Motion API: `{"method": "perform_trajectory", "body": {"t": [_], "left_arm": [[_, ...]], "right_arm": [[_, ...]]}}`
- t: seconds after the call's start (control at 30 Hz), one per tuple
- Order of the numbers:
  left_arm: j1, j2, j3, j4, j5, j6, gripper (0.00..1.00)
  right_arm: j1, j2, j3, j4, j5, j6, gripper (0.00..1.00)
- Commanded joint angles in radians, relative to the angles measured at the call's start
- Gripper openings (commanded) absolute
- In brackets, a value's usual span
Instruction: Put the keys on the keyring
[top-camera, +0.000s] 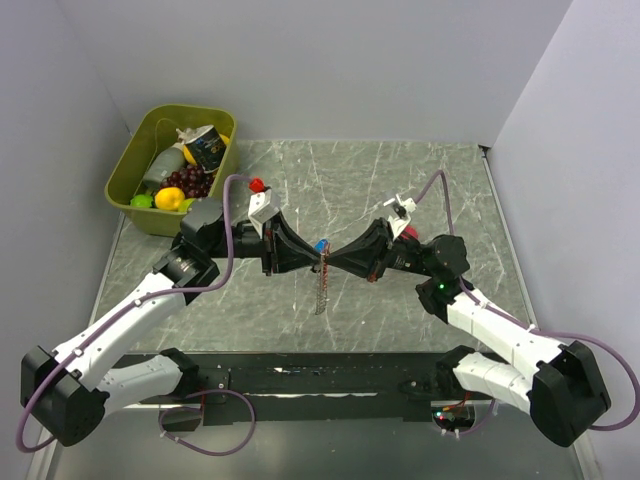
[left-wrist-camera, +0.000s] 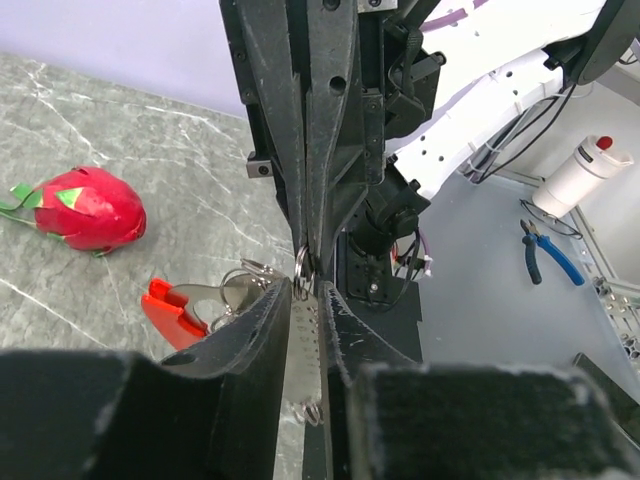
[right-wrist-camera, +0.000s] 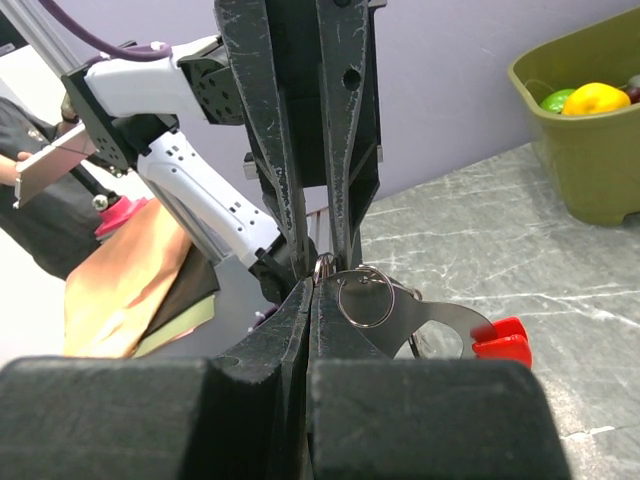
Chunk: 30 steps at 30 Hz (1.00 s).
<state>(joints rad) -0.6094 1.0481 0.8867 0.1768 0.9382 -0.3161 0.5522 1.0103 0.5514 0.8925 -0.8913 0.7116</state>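
Keyring (top-camera: 321, 288) hangs btwn two arms over tabletop (top-camera: 420, 190) centre: right fingers (right-wrist-camera: 285, 340) clamped on its small ring, left fingers (left-wrist-camera: 255, 330) flank the silvery strip, grip unclear. Blue key (top-camera: 321, 244) at junction. Likely light, floppy, slick; hold by ring. Grey marbled surface, plain walls, fruit bin (top-camera: 122, 170) far left.

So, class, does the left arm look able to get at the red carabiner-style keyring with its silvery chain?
Probably yes: the left gripper sits tip to tip with the shut right gripper, which pinches the keyring by a ring; nothing stands between.
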Motion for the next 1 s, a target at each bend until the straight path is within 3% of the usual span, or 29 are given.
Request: {"method": "perform_trajectory", "body": {"t": [0.0,0.07,0.13,0.17,0.33,0.37,0.4,0.5,0.7,0.87,0.97], "left_arm": [[-0.004,0.000,0.006,0.059,0.017,0.008,0.21],[-0.009,0.004,0.012,0.047,0.013,0.015,0.18],[-0.012,0.007,0.017,0.040,0.010,0.023,0.10],[-0.013,0.009,0.021,0.032,0.007,0.025,0.01],[-0.018,0.006,0.050,-0.062,-0.051,0.075,0.01],[-0.018,0.004,0.069,-0.086,-0.065,0.087,0.01],[-0.018,0.004,0.081,-0.146,-0.088,0.098,0.01],[-0.018,0.013,0.142,-0.290,-0.150,0.152,0.01],[-0.024,0.084,0.303,-0.616,-0.269,0.369,0.01],[-0.049,0.174,0.414,-0.839,-0.329,0.471,0.01],[-0.081,0.196,0.448,-0.884,-0.358,0.499,0.01]], "right_arm": [[0.006,0.004,0.036,0.094,-0.011,0.008,0.00],[0.006,0.010,0.033,0.103,-0.011,0.012,0.00],[0.006,0.016,0.033,0.108,-0.011,0.015,0.00],[0.005,0.016,0.035,0.109,-0.014,0.019,0.00],[0.005,0.014,0.031,0.082,-0.008,0.003,0.02],[0.006,0.011,0.030,0.074,-0.003,-0.010,0.07],[0.006,0.010,0.027,0.066,-0.003,-0.020,0.19],[0.006,-0.025,0.027,-0.006,0.009,-0.070,0.42],[0.003,-0.133,0.053,-0.283,0.104,-0.259,0.75],[0.003,-0.148,0.108,-0.443,0.161,-0.403,0.81],[0.000,-0.115,0.140,-0.492,0.129,-0.457,0.81]]}}
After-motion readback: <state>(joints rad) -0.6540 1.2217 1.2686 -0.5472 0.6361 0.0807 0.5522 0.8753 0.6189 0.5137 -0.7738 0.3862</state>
